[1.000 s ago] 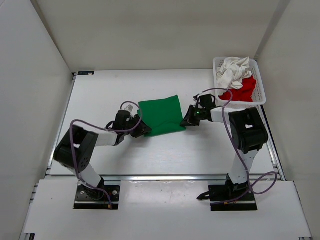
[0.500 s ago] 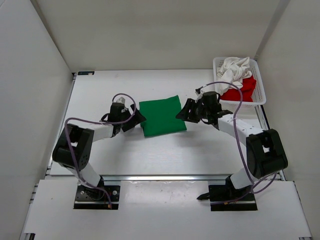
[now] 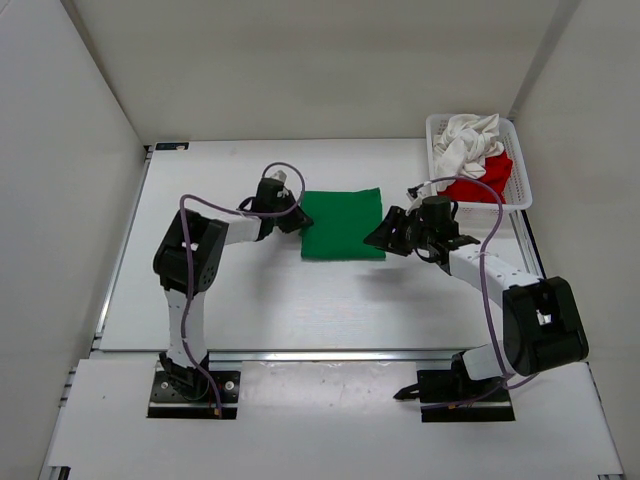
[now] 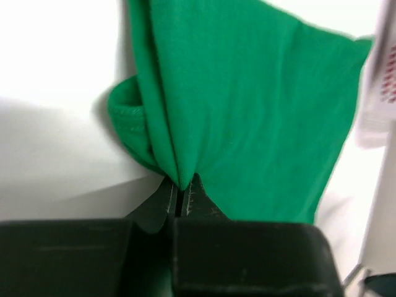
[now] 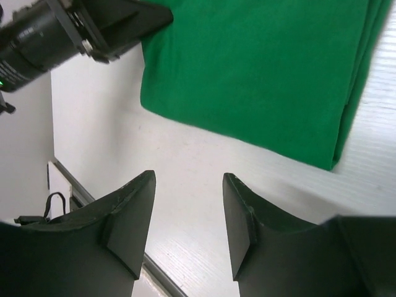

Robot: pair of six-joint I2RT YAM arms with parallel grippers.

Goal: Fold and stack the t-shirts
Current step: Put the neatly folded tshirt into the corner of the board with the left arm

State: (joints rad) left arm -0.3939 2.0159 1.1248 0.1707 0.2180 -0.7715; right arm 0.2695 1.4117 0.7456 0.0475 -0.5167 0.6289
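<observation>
Folded green shirt (image 3: pixel 343 223) on the table (image 3: pixel 250 300), nipped at its left edge
My left gripper (image 4: pixel 179 193) is closed on it; right gripper (image 5: pixel 189 179) gapes empty beside it. White shirt (image 3: pixel 468 140) hides much of the red shirt (image 3: pixel 490 176) in the basket (image 3: pixel 497 206)

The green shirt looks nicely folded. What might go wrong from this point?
The left pincer is shut on one edge of the green t-shirt, where the cloth bunches; a pull could drag the fold open. The right pincer is open and holds nothing, so the shirt might swing askew. The white t-shirt and red t-shirt lie heaped together in the mesh basket; lifting one may snag the other.
</observation>
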